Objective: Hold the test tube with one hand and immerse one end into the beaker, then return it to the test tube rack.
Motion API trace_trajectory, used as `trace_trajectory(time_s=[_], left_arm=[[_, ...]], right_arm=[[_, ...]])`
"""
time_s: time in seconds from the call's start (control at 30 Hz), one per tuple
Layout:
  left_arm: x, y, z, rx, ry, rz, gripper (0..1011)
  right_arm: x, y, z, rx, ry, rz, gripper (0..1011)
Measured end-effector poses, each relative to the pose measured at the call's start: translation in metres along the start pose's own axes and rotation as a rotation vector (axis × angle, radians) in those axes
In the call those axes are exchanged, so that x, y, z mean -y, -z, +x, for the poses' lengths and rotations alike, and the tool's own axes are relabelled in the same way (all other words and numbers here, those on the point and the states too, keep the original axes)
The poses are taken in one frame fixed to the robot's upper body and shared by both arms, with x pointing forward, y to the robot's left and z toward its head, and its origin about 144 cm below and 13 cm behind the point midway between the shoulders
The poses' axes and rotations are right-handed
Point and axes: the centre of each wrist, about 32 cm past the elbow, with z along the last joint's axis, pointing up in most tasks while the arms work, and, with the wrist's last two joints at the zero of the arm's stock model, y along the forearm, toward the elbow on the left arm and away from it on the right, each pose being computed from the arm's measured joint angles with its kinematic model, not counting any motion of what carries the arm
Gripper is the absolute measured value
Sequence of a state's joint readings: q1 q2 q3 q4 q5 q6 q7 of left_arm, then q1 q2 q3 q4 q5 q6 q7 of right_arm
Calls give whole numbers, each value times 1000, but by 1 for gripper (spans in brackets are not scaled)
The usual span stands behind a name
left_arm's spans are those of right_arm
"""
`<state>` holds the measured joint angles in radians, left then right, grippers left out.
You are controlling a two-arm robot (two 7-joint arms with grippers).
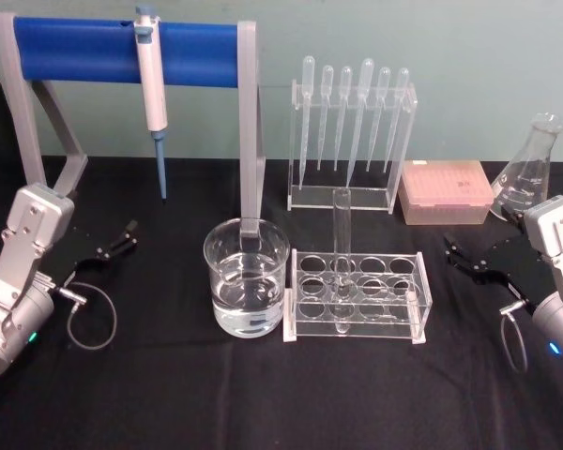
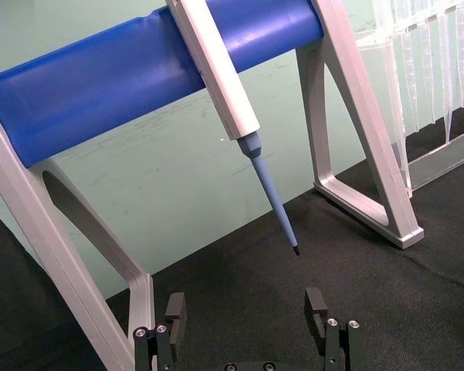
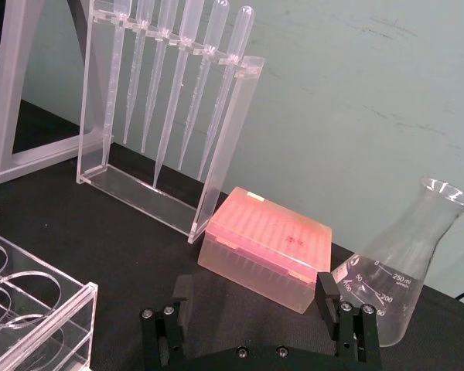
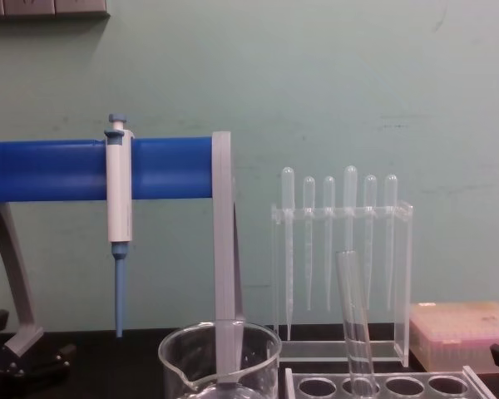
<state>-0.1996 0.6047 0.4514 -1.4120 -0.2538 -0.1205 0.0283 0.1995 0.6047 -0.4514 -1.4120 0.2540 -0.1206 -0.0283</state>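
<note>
Upright test tube (image 1: pixel 341 251) beside half-full beaker (image 1: pixel 227 255)

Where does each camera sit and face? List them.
Head: high, looking down on the clear glass test tube in a clear acrylic rack beside the water-filled glass beaker; left gripper and right gripper flank them.
Chest: low, facing forward; gripper parts in both lower corners.
Left wrist: behind the open left gripper, facing the white-and-blue micropipette.
Right wrist: behind the open right gripper, facing the pink tip box.
Head and chest share tube, beaker.

Black table (image 1: pixel 169 394) with beaker (image 1: pixel 247 278), tube rack (image 1: pixel 405 319)
</note>
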Motion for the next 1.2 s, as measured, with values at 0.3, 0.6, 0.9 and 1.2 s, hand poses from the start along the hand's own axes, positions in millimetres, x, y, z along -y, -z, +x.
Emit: trace_trajectory(time_s=[0.3, 0.6, 0.9, 1.2], left_arm=[[0, 0, 0, 0, 0, 0, 1000], [0, 0, 0, 0, 0, 0, 1000], [0, 0, 0, 0, 0, 0, 1000], [0, 0, 0, 0, 0, 0, 1000]], right_arm=[[0, 0, 0, 0, 0, 0, 1003], [0, 0, 0, 0, 0, 0, 1003], [0, 0, 0, 0, 0, 0, 1003], [39, -12, -2, 6, -17, 28, 1003]])
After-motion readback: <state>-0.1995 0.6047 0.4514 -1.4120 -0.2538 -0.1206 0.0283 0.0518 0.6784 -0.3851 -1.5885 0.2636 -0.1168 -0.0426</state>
